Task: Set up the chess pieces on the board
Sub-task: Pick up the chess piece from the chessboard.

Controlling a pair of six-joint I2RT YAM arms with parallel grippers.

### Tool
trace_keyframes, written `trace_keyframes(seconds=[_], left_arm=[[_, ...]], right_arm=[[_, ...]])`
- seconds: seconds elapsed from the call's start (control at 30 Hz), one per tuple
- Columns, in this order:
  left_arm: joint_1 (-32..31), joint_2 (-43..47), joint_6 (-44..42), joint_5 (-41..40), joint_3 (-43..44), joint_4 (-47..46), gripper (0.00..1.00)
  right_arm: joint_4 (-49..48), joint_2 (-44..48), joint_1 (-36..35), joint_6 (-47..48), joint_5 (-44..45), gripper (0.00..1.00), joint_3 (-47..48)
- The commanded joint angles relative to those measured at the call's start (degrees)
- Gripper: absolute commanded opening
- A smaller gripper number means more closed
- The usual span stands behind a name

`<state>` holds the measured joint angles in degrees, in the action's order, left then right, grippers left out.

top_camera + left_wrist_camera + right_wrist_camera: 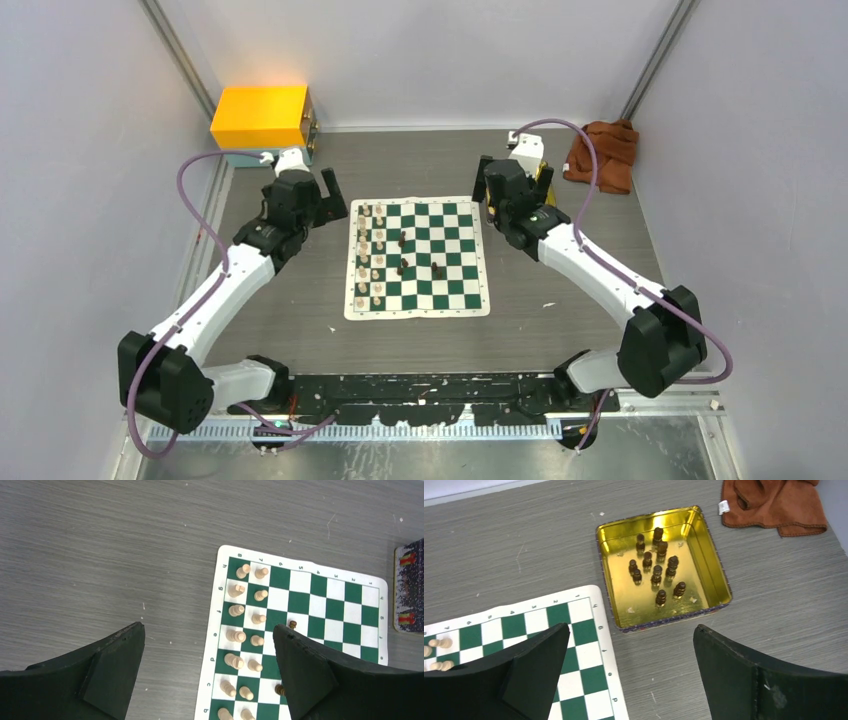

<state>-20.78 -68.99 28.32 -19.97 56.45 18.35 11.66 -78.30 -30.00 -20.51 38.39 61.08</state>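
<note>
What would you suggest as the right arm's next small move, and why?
Probably lower the open right tool into the gold tray over one dark piece: about a dozen stand there, and the board's squares nearest the tray are bare.

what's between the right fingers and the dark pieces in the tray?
Right wrist view: only bare table and the near wall of the tray; the dark pieces stand just behind it.

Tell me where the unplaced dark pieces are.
The dark pieces stand clustered inside the gold tray in the right wrist view, just off the board's corner, left of the brown cloth.
</note>
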Motion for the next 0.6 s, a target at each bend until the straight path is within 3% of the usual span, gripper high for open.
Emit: trace_keyframes(seconds=[0.0, 0.1, 0.37, 0.57], left_arm=[[-1.2, 1.6, 0.6, -2.6, 3.7, 1.8, 1.0], [-1.5, 1.4, 1.3, -2.7, 4.2, 3.1, 1.0], [-1.5, 2.9, 3.4, -4.6, 1.2, 3.6, 0.99], [-1.6, 3.4, 4.8, -4.6, 1.0, 4.6, 0.98]], right_arm=[[0.2, -1.2, -4.1, -0.8, 1.2, 1.0, 4.5], [0.6, -1.9, -7.2, -0.5, -1.9, 0.98, 5.0], [2.8, -7.1, -9.5, -5.4, -14.1, 0.45, 7.5], [7.7, -14.8, -11.9, -10.0, -15.2, 0.42, 14.9]])
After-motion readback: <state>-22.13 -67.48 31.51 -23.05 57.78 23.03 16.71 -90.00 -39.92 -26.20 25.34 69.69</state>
